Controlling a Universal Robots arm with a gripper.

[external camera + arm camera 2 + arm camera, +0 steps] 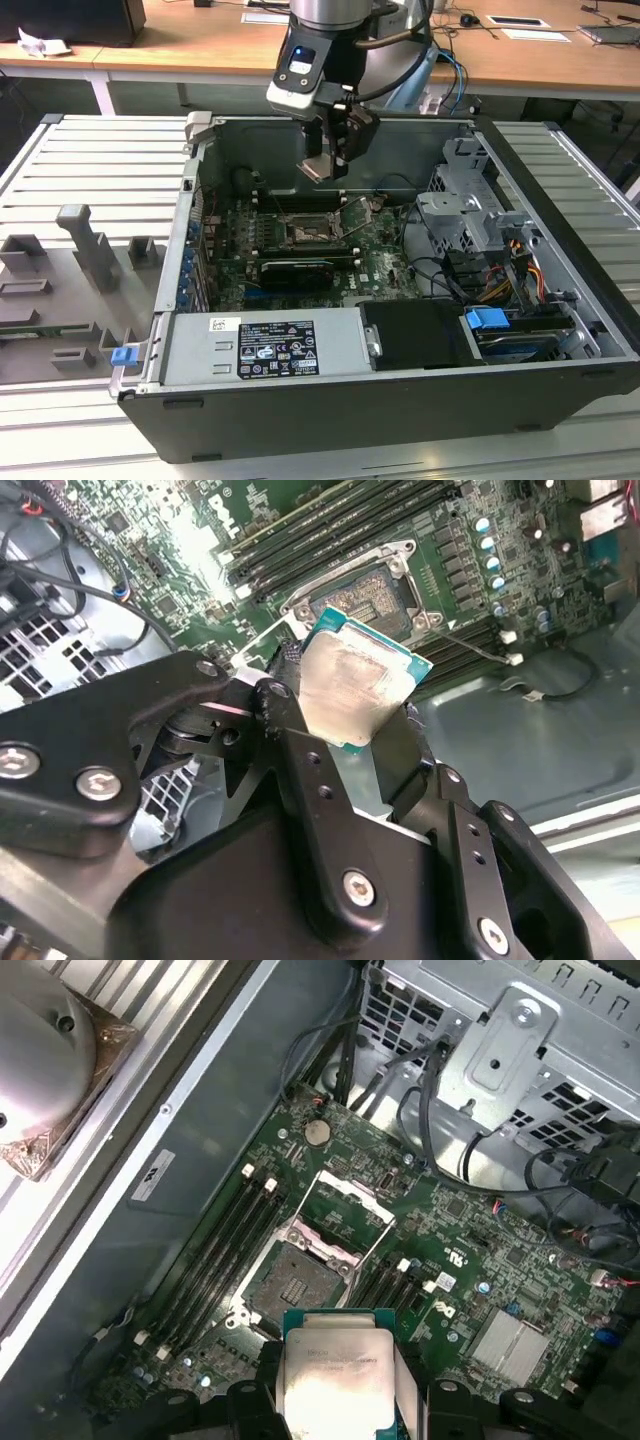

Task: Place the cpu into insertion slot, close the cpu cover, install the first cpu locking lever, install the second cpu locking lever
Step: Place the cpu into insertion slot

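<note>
The whole computer case (300,430) is seen obliquely from above in the exterior view. The motherboard (170,590) (470,1230) is seen closely from above in both wrist views; the insertion slot (305,232) (368,586) (290,1282) is shared by all three.

A long wooden desk (200,50) spans the top of the exterior view, white papers (537,35) scattered at upper right, a dark box (70,20) at upper left. A ribbed grey metal worktable (90,160) stretches across the foreground under even light.
</note>
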